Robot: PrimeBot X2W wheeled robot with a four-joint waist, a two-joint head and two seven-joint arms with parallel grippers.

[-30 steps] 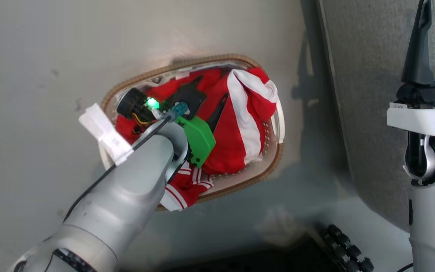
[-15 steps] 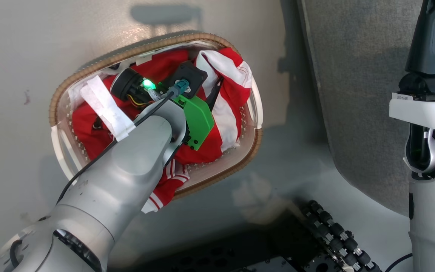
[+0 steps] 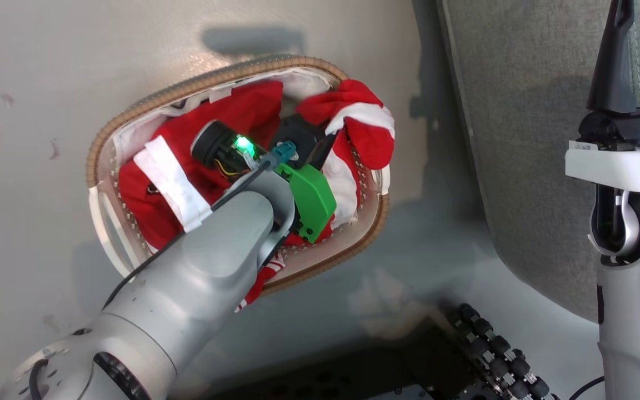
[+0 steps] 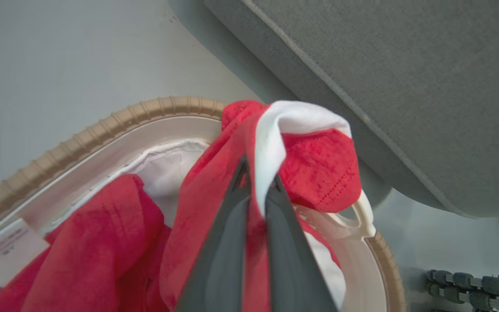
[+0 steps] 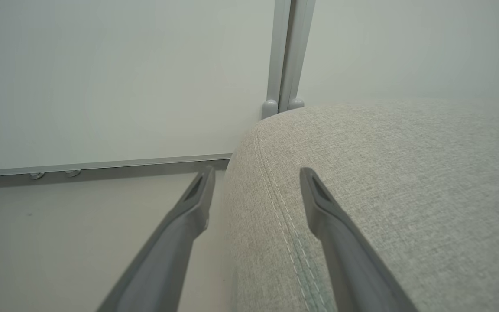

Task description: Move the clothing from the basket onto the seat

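The basket, cream with a brown woven rim, stands on the pale floor left of the seat. My left gripper reaches into its right end and is shut on the clothing: a red garment with a white stripe, bunched up around the fingertips. In the left wrist view the fingers pinch that red and white fabric above the rim. A second red garment lies in the basket's left half. My right gripper hangs open over the grey seat's rounded edge, holding nothing.
A white liner shows inside the basket. The robot's base with black roller wheels sits at the lower right, close to the basket. A pale wall with a metal post stands behind the seat.
My left gripper has gone from open to shut on the striped garment, pulling it into a bunch at the basket's right end. The head camera has shifted. The right gripper stays open.
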